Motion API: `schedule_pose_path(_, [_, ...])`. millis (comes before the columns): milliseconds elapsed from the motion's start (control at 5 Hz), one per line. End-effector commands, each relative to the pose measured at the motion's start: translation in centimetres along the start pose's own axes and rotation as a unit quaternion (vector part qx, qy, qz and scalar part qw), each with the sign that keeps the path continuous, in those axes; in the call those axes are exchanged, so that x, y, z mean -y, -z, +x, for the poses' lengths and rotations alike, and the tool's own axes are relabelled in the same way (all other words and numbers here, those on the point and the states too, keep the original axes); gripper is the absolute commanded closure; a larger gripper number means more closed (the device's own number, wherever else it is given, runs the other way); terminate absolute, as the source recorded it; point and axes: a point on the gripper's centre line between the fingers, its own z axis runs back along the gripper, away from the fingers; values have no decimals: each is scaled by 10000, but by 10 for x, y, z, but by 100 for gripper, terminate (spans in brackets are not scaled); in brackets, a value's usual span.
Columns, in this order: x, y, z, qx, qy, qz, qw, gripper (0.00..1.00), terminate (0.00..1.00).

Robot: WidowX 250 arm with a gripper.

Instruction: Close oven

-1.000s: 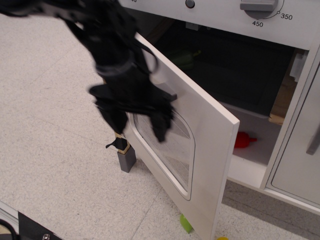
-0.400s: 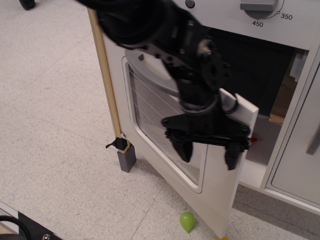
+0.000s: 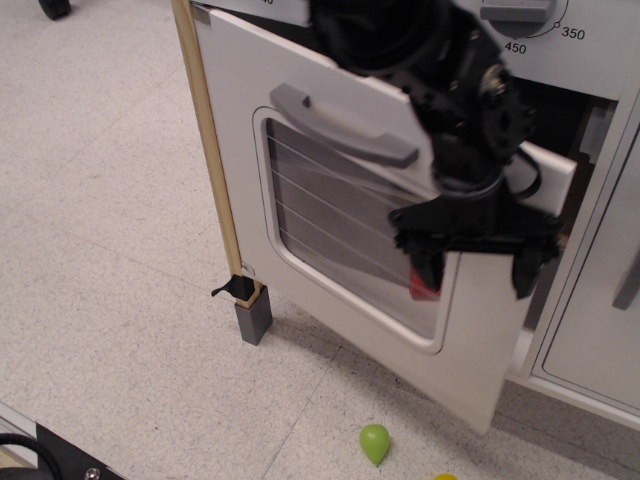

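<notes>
oven (image 3: 330, 260) door – behind end effector (image 3: 474, 272)

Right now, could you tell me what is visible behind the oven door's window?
Through the oven door's window, wire lines and a red object show. The black pincer and the door panel hide the rest of the interior.

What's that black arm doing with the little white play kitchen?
The arm is pushing the oven door shut. Its gripper, fingers spread open, sits against the door's free edge, holding nothing. The door is most of the way round but not yet flush: a dark gap shows on the right below the dial. The grey handle is untouched. A small green object lies on the floor below.
</notes>
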Motion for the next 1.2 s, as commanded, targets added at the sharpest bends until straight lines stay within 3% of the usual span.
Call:
schedule_pose_path(0, [19, -1, 51, 610, -77, -148, 9980, 0, 0])
schedule_pose_path(600, [19, -1, 89, 842, -391, -129, 9956, 0, 0])
schedule_pose_path(1000, [7, -8, 79, 764, -354, -97, 9964, 0, 0])
